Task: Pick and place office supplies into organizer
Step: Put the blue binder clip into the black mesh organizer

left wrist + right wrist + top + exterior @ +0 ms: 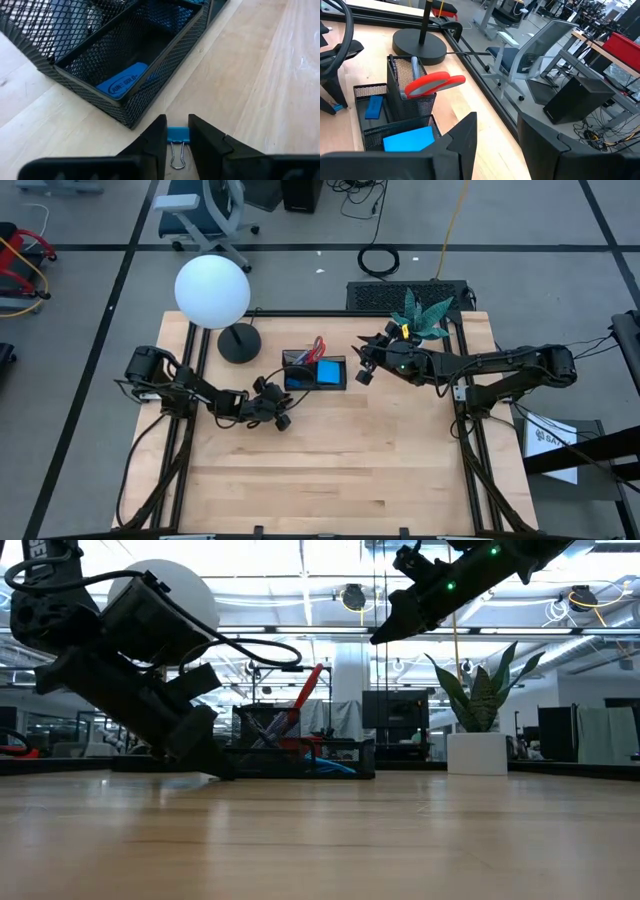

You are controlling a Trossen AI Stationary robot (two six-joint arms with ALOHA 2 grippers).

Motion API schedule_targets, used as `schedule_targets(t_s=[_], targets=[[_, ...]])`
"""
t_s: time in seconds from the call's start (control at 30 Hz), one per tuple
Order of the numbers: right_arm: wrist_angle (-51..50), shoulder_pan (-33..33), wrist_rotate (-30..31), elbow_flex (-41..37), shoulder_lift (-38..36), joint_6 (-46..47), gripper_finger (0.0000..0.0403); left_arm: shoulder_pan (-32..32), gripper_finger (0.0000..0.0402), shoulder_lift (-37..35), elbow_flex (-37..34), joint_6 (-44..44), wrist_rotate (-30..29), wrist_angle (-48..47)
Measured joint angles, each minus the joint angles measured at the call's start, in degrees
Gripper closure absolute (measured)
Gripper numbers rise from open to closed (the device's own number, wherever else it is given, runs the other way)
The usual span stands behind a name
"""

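High view gives you the whole wooden table [330, 470], with the left arm lying low across its left side and the right arm reaching in from the right. At the far left of the table stands a lamp with a white globe [212, 291] over its round black base [239, 343]. A green potted plant [424, 316] sits at the far edge on the right.

Your black mesh organizer [314, 372] rests near the far middle of the table, just right of the lamp base. Its taller section holds the red-handled scissors [433, 83] standing upright, handles up, with thin pens [415, 67] beside them. One lower compartment holds the bright blue note pad [409, 138], lying flat. Another lower compartment holds the blue eraser [121, 84], flat on its floor.

Your left gripper [272, 408] is down at the table surface, just near and left of the organizer's corner. Its jaws are pinching a small blue binder clip [178, 134] that lies on the wood just outside the organizer wall, its wire handles pointing back toward the wrist. You can see both fingers [150, 141] pressed against the clip's sides.

Your right gripper [362, 366] hangs above the table just right of the organizer, raised well clear of the surface in the low view. Its jaws are spread, with nothing between them.
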Motion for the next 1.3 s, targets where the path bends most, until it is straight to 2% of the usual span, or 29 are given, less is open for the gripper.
schedule_targets(t_s=[0.2, 0.4, 0.7, 1.13, 1.3], targets=[[-0.04, 0.00, 0.02, 0.00, 0.00, -0.02, 0.0271, 0.06, 0.0338, -1.58, -0.07, 2.29, 2.79, 1.45], [-0.04, 0.00, 0.02, 0.00, 0.00, 0.00, 0.0271, 0.89, 0.0320, -5.83, -0.06, 4.97, 3.77, 2.32], [-0.05, 0.00, 0.04, 0.00, 0.00, 0.00, 0.0271, 4.32, 0.0315, -12.15, -0.02, 11.32, 3.73, 2.65], [-0.15, 0.00, 0.04, 0.00, 0.00, -0.02, 0.0271, 11.54, 0.0314, -12.68, 0.01, 16.22, 5.46, 2.70], [-0.17, 0.00, 0.06, 0.00, 0.00, -0.28, 0.0271, 12.57, 0.0314, -12.70, 0.01, 16.70, 9.70, 2.70]])
